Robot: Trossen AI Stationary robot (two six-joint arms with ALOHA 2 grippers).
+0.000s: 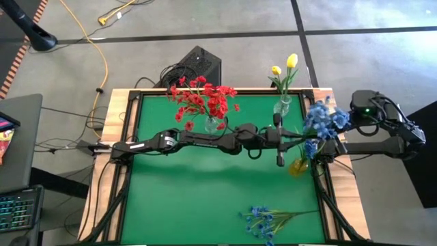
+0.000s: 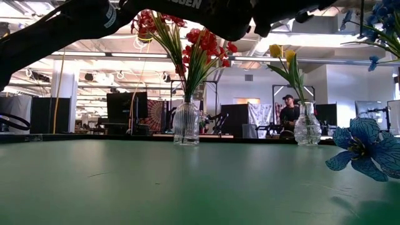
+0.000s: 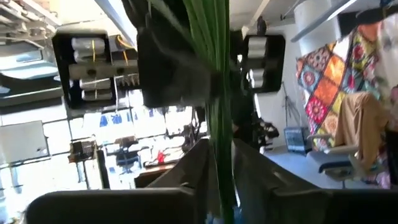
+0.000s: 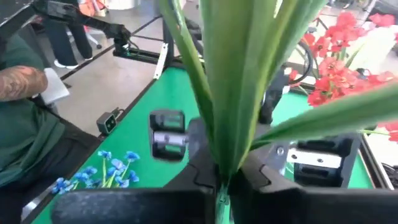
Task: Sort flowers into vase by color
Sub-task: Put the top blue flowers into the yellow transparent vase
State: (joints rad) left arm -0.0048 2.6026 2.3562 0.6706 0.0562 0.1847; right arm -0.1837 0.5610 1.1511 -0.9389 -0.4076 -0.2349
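Both my grippers meet over the table's right half on one blue spray, whose blooms stand above the right arm. My left gripper reaches in from the left and is shut on its green stems. My right gripper comes from the right and is shut on the same stems. An amber vase stands just below them. Red blooms stand in a clear ribbed vase. Yellow buds stand in another clear vase. A second blue spray lies flat near the near edge. My left gripper pinches the bundle of green stems between its two fingers, which lie across the stems. The spray is lifted clear of the table. My right gripper pinches the same bundle where the leaves fan out, fingers across it, opposite the left gripper.
The red and yellow vases stand along the far edge. The blue spray lying on the green mat shows large at the right of the low view. A seated person's tattooed arm shows beyond the table's edge.
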